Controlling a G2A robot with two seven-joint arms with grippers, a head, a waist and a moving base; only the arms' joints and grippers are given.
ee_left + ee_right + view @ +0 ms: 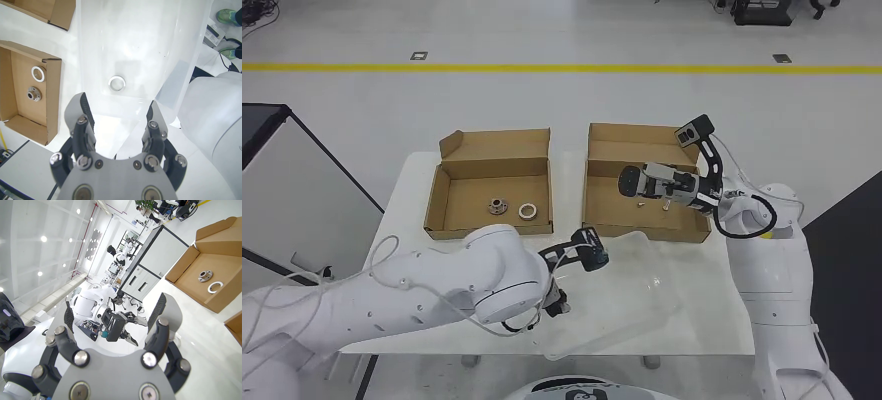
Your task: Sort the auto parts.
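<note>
Top view has a white table [412,215] with two open cardboard boxes side by side on its far half, the left box [462,195] at 11 o'clock and the right box [604,205] at 1 o'clock. A clear bin [622,300] lies on the near half at about 5 o'clock, close to the front edge.

A flanged hub [499,207] and a flat ring [528,211] rest on the floor of the left box, toward its 5 o'clock corner. The hub sits at 9 o'clock of the ring, and the two are near each other but apart. A few small pieces [642,203] lie on the floor of the right box, too small to identify.

The right gripper [115,300] hangs above the middle of the right box. It is turned on its side and points toward 9 o'clock, across to the left box. Its two ribbed fingers stand wide apart with nothing between them.

The left gripper [117,99] is over the near 9 o'clock end of the clear bin, its jaws spread and empty. In the left wrist view a loose ring [116,83] lies flat on the bin floor, just past the fingertips and roughly centred between them, touching neither. The left box is off to one side of that gripper, well apart from the bin.
</note>
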